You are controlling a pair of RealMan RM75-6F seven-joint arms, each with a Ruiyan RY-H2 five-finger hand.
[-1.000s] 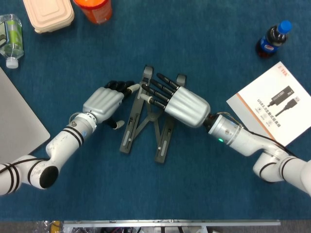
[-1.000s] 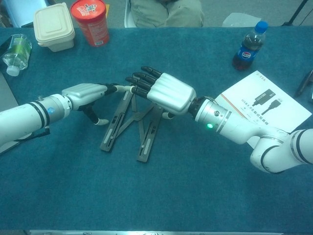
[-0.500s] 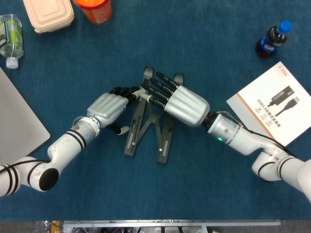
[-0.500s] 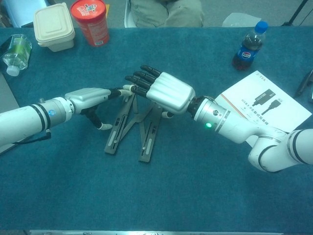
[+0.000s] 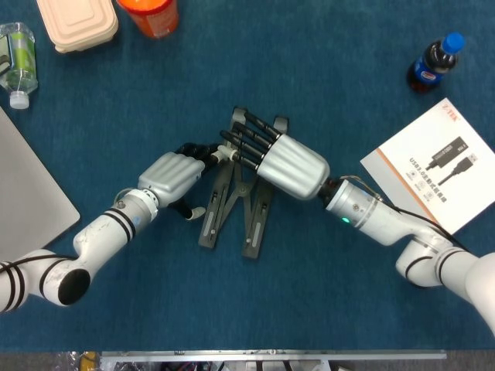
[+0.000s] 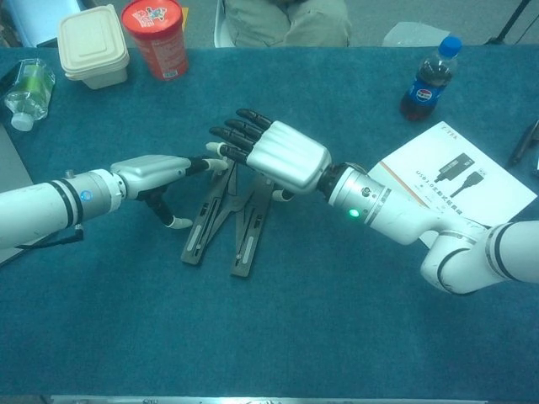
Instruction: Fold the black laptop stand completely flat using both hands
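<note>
The black laptop stand (image 5: 236,209), two slotted metal bars nearly parallel and joined by crossing links, lies mid-desk on the napped blue desk (image 5: 309,309) cloth. The left hand (image 5: 174,174), ribbed silver shell with black fingers, reaches its fingertips to the stand's upper left bar; whether it grips cannot be told. The right hand (image 5: 282,158) lies over the stand's top, fingers straight and slightly spread. Since a second ago the bars have drawn a little closer together.
</note>
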